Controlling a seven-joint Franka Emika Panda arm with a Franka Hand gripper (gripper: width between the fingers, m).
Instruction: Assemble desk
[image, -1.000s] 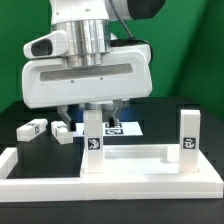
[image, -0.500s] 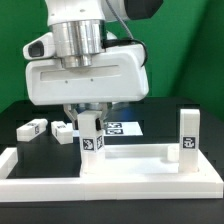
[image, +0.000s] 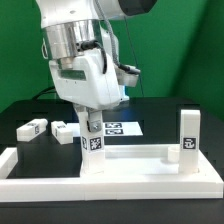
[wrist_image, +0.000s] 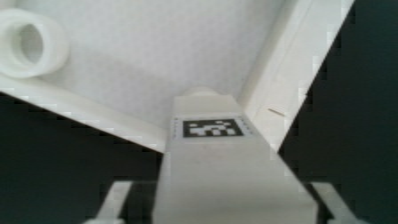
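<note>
Carefully now: claw (image: 93, 122) clamped on leg (image: 92, 140) standing upright on top panel (image: 130, 166), near its corner. Best to twist slowly, keeping leg square to panel.

Robotics lab: tagged parts, marker board (image: 120, 128), black table (image: 20, 112).

Bright, even light; soft wrist-view focus.

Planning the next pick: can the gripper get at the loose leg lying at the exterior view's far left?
Probably not right away: the gripper seems closed around an upright leg on the desk top. The loose leg itself lies uncovered on the table.
</note>
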